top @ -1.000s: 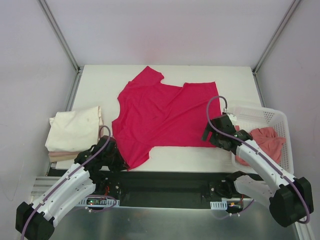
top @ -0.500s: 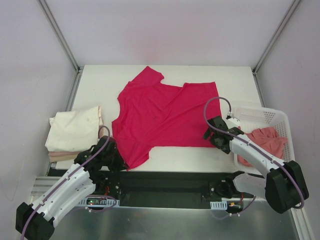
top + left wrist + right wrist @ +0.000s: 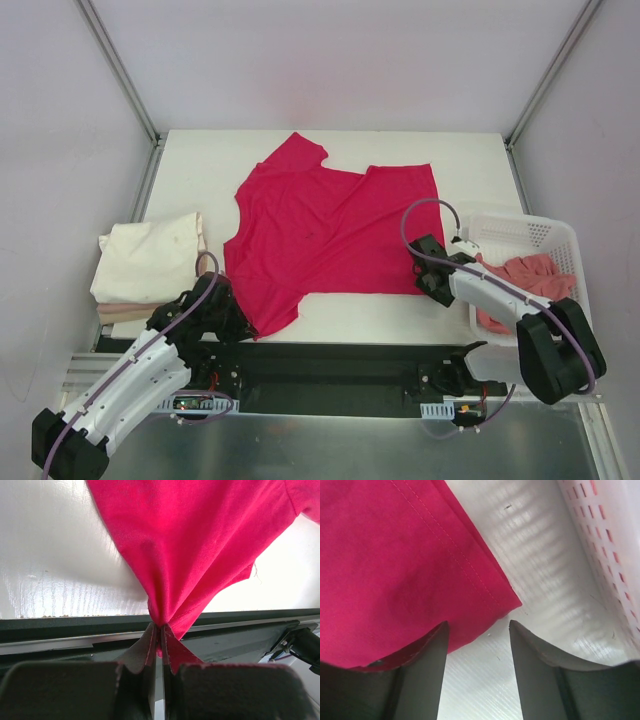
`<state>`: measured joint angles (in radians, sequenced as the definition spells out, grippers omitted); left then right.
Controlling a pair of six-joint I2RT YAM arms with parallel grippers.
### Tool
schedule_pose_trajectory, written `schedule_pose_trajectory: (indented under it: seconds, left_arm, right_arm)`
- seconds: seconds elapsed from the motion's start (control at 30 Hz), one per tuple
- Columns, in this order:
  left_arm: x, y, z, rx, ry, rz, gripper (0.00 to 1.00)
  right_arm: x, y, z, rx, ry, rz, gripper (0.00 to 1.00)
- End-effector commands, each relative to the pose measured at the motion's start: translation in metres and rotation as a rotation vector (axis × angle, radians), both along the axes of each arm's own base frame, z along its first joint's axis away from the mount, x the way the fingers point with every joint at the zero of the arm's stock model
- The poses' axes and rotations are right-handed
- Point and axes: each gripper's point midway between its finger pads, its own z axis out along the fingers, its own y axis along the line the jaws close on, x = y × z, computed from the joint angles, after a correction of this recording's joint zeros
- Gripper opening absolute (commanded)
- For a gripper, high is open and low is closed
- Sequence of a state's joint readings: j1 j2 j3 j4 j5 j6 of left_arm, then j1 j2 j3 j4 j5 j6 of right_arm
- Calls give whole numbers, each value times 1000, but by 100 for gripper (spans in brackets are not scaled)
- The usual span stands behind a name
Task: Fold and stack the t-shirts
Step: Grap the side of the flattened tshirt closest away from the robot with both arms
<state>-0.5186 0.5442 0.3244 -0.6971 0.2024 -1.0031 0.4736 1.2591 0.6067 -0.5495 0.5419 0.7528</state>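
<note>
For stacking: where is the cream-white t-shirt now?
Top view: the cream-white t-shirt lies folded at the left edge of the table, left of the crimson-pink t-shirt.

White table (image 3: pixel 200 170), pale walls (image 3: pixel 330 60)

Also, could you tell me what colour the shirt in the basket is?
The t-shirt in the mesh basket is salmon-pink; top external view shows it best.
</note>
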Motion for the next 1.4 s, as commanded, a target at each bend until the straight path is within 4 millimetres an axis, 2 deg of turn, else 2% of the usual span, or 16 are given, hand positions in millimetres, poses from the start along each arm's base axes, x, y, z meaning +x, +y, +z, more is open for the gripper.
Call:
schedule_pose_trajectory:
  seconds: [0.0, 0.13, 0.2, 0.23, 0.37, 0.63, 0.83, 0.93, 1.13, 1.2, 1.3, 1.33, 1.37]
  left_arm:
    - [-1, -2, 10, -11, -11, -16, 0]
    - [-2, -5, 13, -29, -7, -21, 0]
    - [-2, -8, 17, -46, -11, -23, 0]
    - [-2, -9, 19, -57, -19, -25, 0]
    - [-3, -13, 27, -97, -32, -27, 0]
    - [-11, -13, 22, -122, -10, -21, 0]
    - [-13, -14, 28, -140, -28, -23, 0]
    - [-11, -13, 29, -136, -38, -18, 0]
    - [7, -10, 50, -81, -110, -29, 0]
    - [20, -10, 62, -60, -165, -31, 0]
    - [41, -22, 73, -57, -208, -71, 0]
    - [47, -25, 77, -57, -223, -86, 0]
    - [59, -28, 90, -49, -273, -98, 0]
  right_arm:
    - [4, -3, -4, -28, -12, -25, 49]
    - [-1, -5, -8, -37, 11, -12, 28]
    - [-6, -6, -10, -31, 17, -4, 20]
    - [-11, -7, -11, -28, 28, -5, 1]
    - [-27, -10, -17, 0, 37, 3, 0]
    - [-61, -10, -14, 42, 60, 39, 0]
    - [-66, -9, 1, 60, 25, 57, 0]
    - [-60, -10, 9, 48, -5, 71, 0]
    - [-39, -6, 32, 14, -57, 119, 0]
    - [-31, -3, 39, 3, -58, 139, 0]
    - [-22, -1, 44, -28, -46, 158, 0]
    - [-14, 1, 53, -32, -65, 159, 0]
    - [-11, 2, 54, -44, -59, 162, 0]
